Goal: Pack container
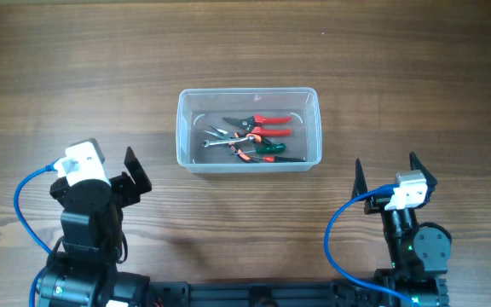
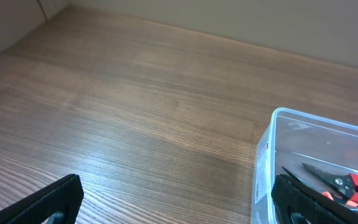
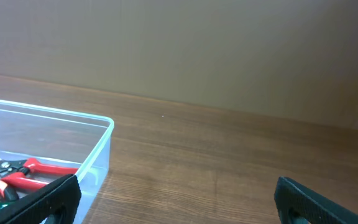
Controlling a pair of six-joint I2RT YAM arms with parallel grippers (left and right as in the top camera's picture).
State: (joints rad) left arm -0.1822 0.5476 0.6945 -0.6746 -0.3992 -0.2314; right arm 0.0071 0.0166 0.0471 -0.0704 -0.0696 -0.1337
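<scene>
The clear plastic container (image 1: 187, 128) sits on the wooden table at the middle, a little toward the back. Inside it lie several hand tools: red-handled pliers (image 1: 267, 121), a green-handled tool (image 1: 271, 149) and a metal wrench (image 1: 220, 141). The container also shows at the right edge of the left wrist view (image 2: 272, 155) and at the left of the right wrist view (image 3: 98, 155). My left gripper (image 1: 130, 175) is open and empty at the front left, apart from the container. My right gripper (image 1: 388, 175) is open and empty at the front right.
Bare wooden tabletop (image 1: 75, 77) surrounds the container on all sides. A plain wall (image 3: 197, 43) rises behind the table. Blue cables (image 1: 339, 230) run along both arm bases at the front edge.
</scene>
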